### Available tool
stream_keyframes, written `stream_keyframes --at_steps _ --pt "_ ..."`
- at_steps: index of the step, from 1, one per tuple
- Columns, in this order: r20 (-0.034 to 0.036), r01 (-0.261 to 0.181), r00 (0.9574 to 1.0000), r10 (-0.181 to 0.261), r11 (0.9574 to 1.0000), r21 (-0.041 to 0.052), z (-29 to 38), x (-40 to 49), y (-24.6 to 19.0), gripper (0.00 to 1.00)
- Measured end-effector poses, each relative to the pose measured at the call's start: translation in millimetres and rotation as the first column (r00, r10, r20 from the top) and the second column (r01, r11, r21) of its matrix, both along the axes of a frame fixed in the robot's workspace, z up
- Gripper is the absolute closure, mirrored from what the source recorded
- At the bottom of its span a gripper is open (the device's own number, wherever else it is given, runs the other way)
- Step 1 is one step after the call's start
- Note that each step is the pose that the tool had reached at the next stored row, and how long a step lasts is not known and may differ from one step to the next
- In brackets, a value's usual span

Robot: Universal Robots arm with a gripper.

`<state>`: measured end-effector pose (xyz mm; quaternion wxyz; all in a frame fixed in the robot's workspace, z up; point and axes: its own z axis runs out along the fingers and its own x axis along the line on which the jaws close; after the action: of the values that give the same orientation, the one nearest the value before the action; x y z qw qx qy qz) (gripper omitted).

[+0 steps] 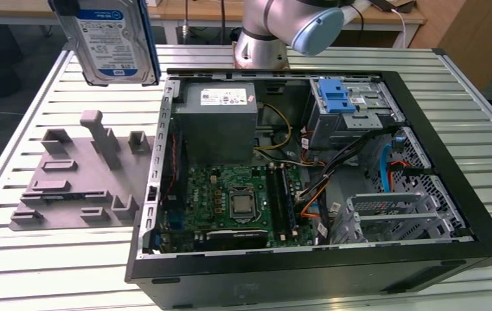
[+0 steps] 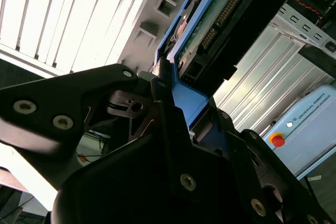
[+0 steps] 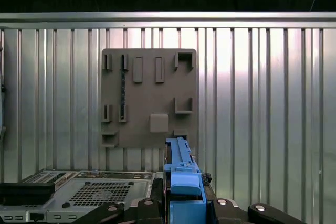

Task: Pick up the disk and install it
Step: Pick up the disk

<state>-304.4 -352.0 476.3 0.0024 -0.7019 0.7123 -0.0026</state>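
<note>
Silver-faced and blue-framed, up in the air: holds the disk (image 1: 111,39) upright and clear of the bench (image 1: 38,278), white-and-blue label turned to the exterior camera. Appears, in the exterior view, over the bench's far corner at the exterior view's left, close beside the open computer case (image 1: 453,162). Clamps it with the gripper (image 2: 191,108) at one end of the carrier frame: black fingers (image 2: 163,85) together on the blue plastic from both sides, plain in both wrist views. Turns the disk's green circuit-board side and its row of connector pins toward the second wrist camera. Looks, in the first wrist view, past the blue frame onto a grey fixture plate (image 3: 149,98) with raised blocks and slots, flat on the bench's slats. Places that plate, in the exterior view, just beside the case, between it and the bench's edge at the exterior view's left. Lays the case on its side across the middle of the bench, insides up: grey power supply (image 1: 220,123) toward the far edge, green motherboard (image 1: 228,201) toward the near edge, grey drive cage (image 1: 349,107) with a blue latch in the case's far corner at the exterior view's right. Behind the case, at the bench's far edge, the silver arm (image 1: 263,39) with a pale blue joint cap.
</note>
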Motion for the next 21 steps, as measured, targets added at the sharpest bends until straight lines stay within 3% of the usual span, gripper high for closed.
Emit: stream_keyframes --at_steps 13,15,21 --pt "0.0 0.0 1.0 0.0 1.0 0.0 -0.1 13.3 -0.6 0.64" --pt "0.0 0.0 1.0 0.0 1.0 0.0 -0.2 20.2 -0.7 0.64" --pt "-0.0001 0.0 1.0 0.0 1.0 -0.0001 -0.3 26.0 -0.7 0.64"
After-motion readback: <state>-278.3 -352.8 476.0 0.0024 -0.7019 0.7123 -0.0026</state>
